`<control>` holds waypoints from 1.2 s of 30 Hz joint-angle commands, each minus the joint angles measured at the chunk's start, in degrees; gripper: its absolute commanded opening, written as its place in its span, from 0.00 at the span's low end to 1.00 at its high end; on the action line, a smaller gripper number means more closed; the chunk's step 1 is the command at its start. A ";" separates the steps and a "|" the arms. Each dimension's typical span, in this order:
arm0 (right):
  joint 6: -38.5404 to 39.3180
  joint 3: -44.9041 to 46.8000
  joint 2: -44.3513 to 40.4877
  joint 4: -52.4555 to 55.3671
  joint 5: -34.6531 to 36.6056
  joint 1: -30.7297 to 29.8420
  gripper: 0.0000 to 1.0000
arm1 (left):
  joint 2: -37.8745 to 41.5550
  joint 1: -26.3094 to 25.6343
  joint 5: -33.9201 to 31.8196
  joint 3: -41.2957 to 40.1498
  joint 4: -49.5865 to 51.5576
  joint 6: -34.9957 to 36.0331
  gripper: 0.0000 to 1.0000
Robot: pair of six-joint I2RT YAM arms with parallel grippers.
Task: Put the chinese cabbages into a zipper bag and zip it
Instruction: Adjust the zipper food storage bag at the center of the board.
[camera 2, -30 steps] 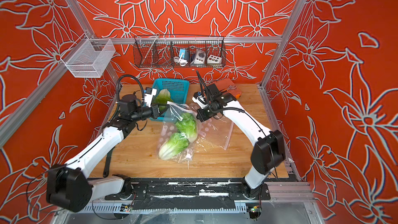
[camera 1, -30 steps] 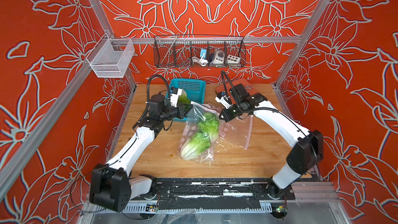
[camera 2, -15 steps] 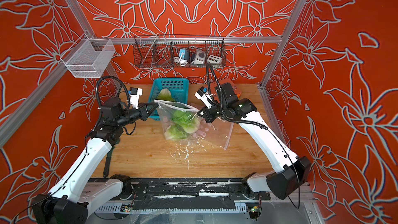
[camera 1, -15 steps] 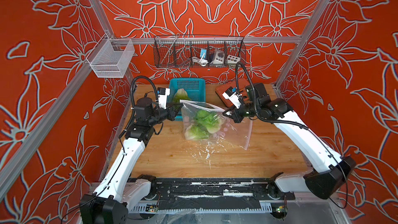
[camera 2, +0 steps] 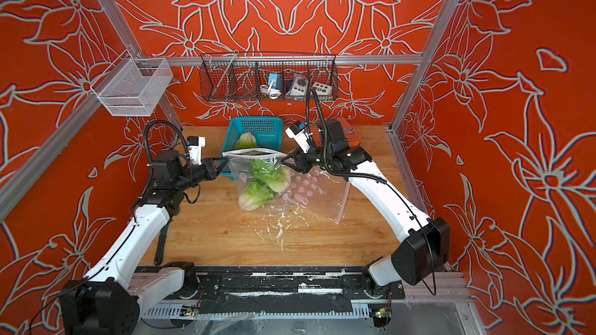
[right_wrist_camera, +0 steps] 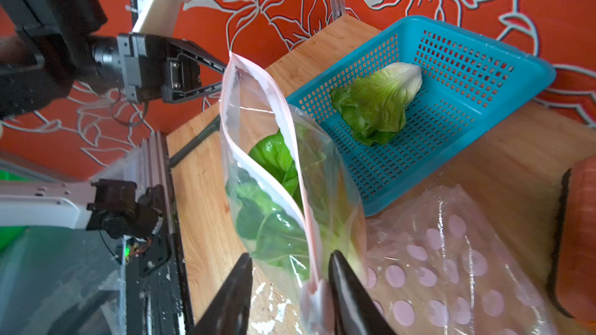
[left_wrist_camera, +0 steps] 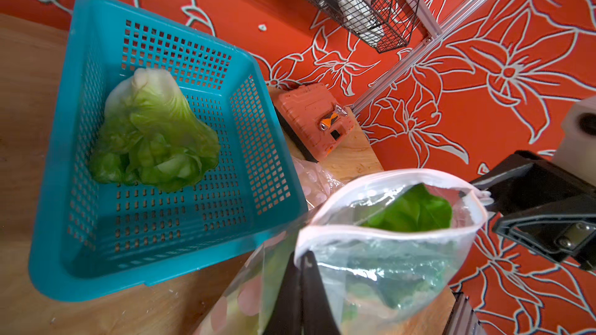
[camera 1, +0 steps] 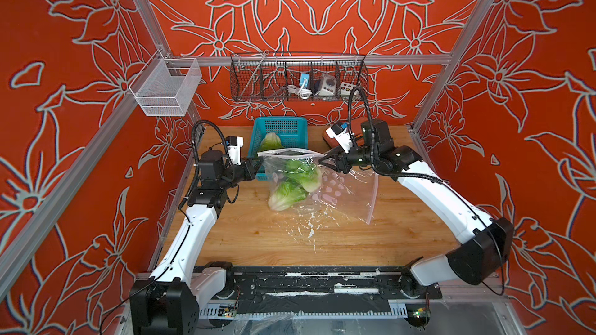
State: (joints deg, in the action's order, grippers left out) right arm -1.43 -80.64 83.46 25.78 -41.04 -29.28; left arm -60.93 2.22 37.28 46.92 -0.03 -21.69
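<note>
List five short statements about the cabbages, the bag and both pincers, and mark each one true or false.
1. All three cabbages are inside the zipper bag. False: two cabbages are inside; the third cabbage lies in the teal basket.
2. The left pincer is shut on the bag's rim. True.
3. The right pincer is clamped tight on the bag. False: its jaws stand apart, one on either side of the rim's end.
4. The bag's mouth is unzipped. True.
5. A pink-dotted bag lies on the table beside it. True.
</note>
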 commanded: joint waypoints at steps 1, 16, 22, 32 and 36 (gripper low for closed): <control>-0.46 1.28 -0.15 -4.23 -3.82 0.95 0.49 | 0.11 0.42 0.76 1.27 -0.52 1.22 0.00; -11.96 18.92 -2.45 -27.04 -8.40 7.92 0.57 | -0.24 1.21 -0.63 1.01 1.35 3.02 0.00; -14.27 18.02 2.20 -33.24 -13.66 7.92 0.54 | -0.67 1.38 -1.50 0.92 1.79 3.69 0.00; -16.07 14.47 6.41 -34.62 -19.09 7.92 0.43 | -1.96 1.85 -2.02 0.91 1.97 3.79 0.00; -18.51 14.03 7.30 -37.36 -20.08 7.92 0.35 | -2.27 2.01 -2.03 0.81 1.97 3.70 0.00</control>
State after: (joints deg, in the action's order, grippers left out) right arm -17.98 -64.77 90.15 -7.77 -58.37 -21.71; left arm -62.92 3.68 35.64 46.94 1.37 -19.09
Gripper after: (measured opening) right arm 0.366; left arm 0.047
